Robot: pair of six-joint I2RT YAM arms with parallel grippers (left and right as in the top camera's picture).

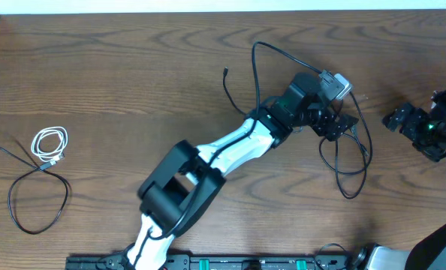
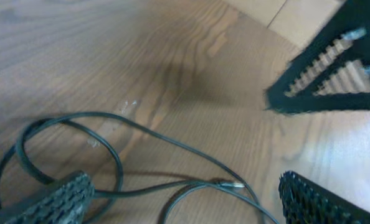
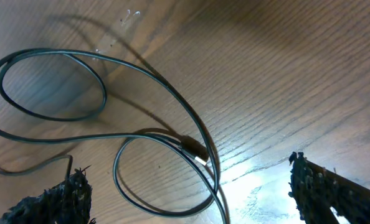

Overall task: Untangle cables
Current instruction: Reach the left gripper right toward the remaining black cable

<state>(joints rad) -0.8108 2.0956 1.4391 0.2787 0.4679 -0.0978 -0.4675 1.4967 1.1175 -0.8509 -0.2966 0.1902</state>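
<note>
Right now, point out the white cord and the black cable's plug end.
white cord [image 1: 37,144], overhead view, left side of its coil.
plug end [image 3: 194,150], right wrist view, on its dark body.

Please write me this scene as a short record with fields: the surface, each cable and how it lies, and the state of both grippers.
surface: wooden table
white cord: coiled, at the left side of the table
left black cord: one loose loop, next to the white cord
right black cord: several crossing loops, with a plug end lying among them
left gripper: open, over the right black cord, holding nothing
right gripper: open, near the same loops, holding nothing
task state: the loops of the right black cord are not yet untangled
</note>
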